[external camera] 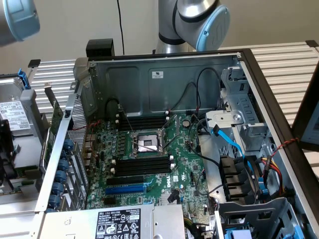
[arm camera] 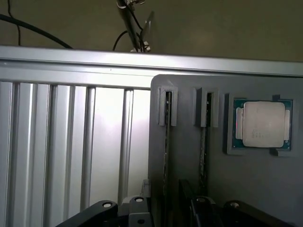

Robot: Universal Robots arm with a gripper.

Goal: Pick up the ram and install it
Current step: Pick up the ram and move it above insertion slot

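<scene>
**Wrist view.** Gripper [arm camera: 169,213], jaws spread and empty, faces the grey holder [arm camera: 184,156]. The ram [arm camera: 167,142] stands on edge in a slot directly ahead of it (presumably so the jaws can straddle it). A processor [arm camera: 263,125] sits further to one side; its lid markings are unreadable.

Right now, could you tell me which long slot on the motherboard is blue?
The expansion slot nearest the labelled silver box; the memory slots are black with white clips.
</scene>
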